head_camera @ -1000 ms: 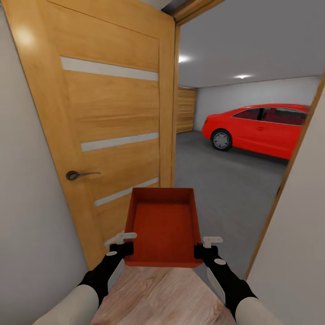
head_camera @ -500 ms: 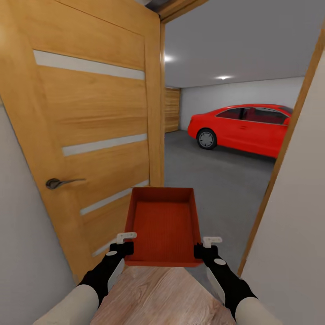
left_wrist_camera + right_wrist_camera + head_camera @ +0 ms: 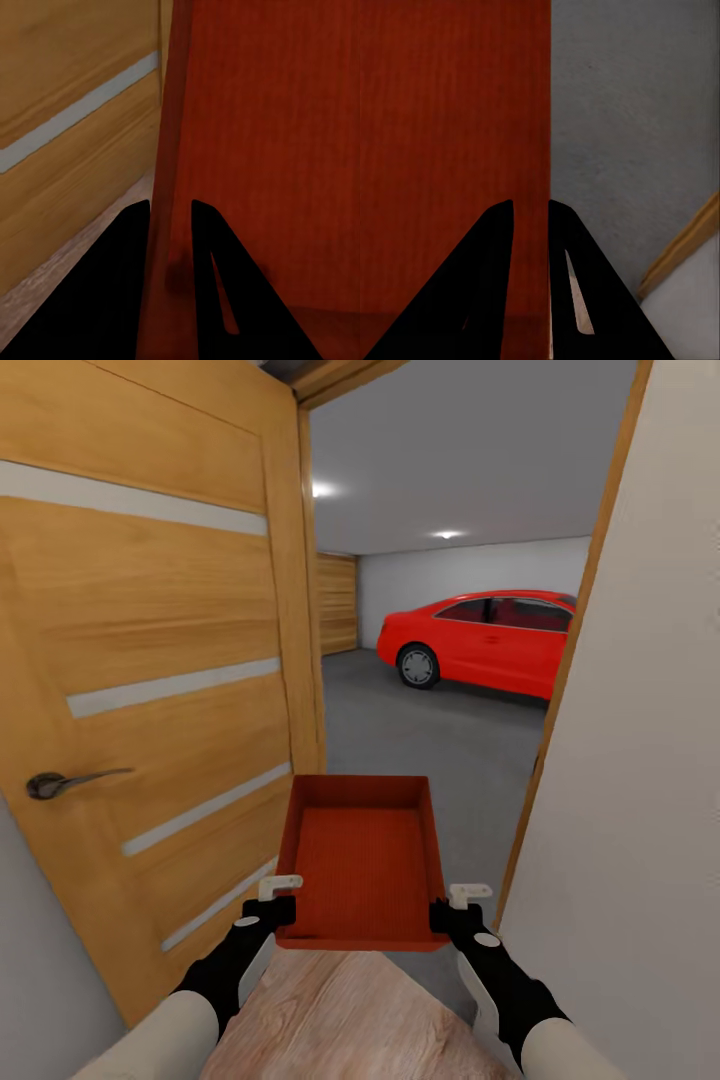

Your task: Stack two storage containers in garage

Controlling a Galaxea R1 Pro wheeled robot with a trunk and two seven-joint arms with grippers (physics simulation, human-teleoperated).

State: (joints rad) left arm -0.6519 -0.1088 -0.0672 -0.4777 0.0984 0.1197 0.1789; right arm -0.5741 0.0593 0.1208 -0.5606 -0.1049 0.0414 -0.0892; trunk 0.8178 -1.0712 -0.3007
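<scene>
**Bin held at the garage doorway**

The garage point(image 3: 440, 500) opens at 12 o'clock past an open wooden door point(image 3: 150, 690) at 9 o'clock, its grey concrete floor point(image 3: 430, 730) bearing a red car point(image 3: 480, 640). One orange-red storage container point(image 3: 362, 860) hangs level over the threshold. The left gripper point(image 3: 274, 900) fingers pinch its left wall; the right gripper point(image 3: 452, 908) fingers pinch its right wall.

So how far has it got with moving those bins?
One storage container is on its way, held at its side walls by the left tool and right tool, right at the open door to the garage. Left: set it on the concrete, then stack the second one.
</scene>
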